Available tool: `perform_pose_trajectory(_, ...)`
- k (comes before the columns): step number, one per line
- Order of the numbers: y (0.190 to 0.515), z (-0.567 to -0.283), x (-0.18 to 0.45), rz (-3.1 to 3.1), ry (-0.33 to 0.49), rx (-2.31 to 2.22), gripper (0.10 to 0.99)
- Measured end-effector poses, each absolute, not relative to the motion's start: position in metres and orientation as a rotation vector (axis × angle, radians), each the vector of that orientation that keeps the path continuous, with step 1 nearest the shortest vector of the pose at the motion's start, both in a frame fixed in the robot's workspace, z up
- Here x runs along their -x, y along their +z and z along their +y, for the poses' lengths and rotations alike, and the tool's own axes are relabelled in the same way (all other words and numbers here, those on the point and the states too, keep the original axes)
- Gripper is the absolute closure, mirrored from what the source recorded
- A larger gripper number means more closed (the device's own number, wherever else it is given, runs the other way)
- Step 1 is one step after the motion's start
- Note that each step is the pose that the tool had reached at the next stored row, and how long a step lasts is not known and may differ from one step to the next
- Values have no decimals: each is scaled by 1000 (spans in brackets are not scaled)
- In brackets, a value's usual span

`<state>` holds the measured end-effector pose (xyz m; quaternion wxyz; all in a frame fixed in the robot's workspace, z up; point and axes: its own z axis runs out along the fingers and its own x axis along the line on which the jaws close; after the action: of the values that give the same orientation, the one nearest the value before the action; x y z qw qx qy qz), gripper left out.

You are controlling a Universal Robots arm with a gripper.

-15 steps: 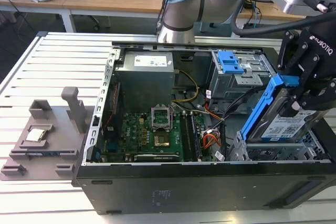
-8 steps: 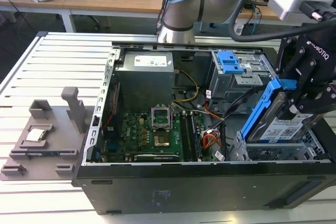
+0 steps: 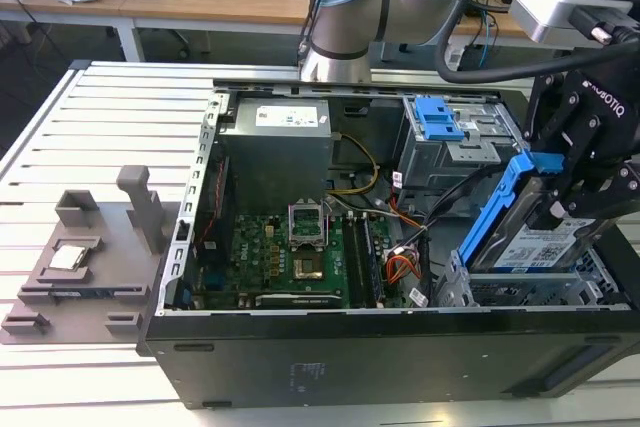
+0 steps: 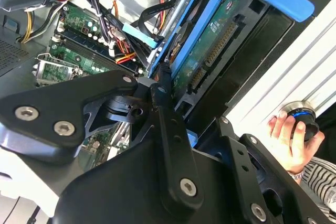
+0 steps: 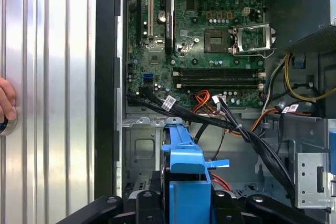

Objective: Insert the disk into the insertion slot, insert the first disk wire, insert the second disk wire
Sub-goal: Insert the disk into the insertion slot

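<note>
My gripper (image 3: 565, 209) is shut on the disk (image 3: 532, 235), a silver drive with a white-and-blue label in a bright blue carrier. The disk hangs tilted at the exterior view's right, its lower end just over the insertion slot (image 3: 500, 292), a silver perforated metal bay in the open computer case. In the second wrist view the black fingers (image 4: 169, 109) clamp the disk (image 4: 220, 45) by its blue frame, green circuit side showing. In the first wrist view the disk's blue carrier (image 5: 185, 169) sits between the fingers (image 5: 148, 204), over the metal bay (image 5: 140, 148). Black and orange wires (image 5: 210, 119) cross beside it.
A grey drive box with a blue tab (image 3: 440, 125) stands behind the bay. The motherboard (image 3: 290, 257) and power supply (image 3: 275, 142) fill the case's left part. A grey fixture (image 3: 90, 247) lies on the slatted table. A person's hand (image 4: 291, 132) rests on a knob outside the case.
</note>
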<state>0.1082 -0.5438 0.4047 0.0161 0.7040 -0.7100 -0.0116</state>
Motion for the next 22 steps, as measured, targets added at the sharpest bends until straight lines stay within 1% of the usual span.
perform_pose_trajectory(2,405,-544,-108,-2208,-36,-2189,714)
perform_pose_trajectory(3,405,-544,-108,-2208,-36,-2189,651)
perform_pose_trajectory(5,405,-544,-108,-2208,-36,-2189,651)
perform_pose_trajectory(6,405,-544,-108,-2208,-36,-2189,667)
perform_pose_trajectory(7,405,-544,-108,-2208,-36,-2189,733)
perform_pose_trajectory(8,405,-544,-108,-2208,-36,-2189,733)
perform_pose_trajectory(9,405,-544,-108,-2208,-36,-2189,796)
perform_pose_trajectory(10,405,-544,-108,-2208,-36,-2189,914)
perform_pose_trajectory(11,405,-544,-108,-2208,-36,-2189,980)
perform_pose_trajectory(22,404,-541,-116,-2207,-35,-2188,980)
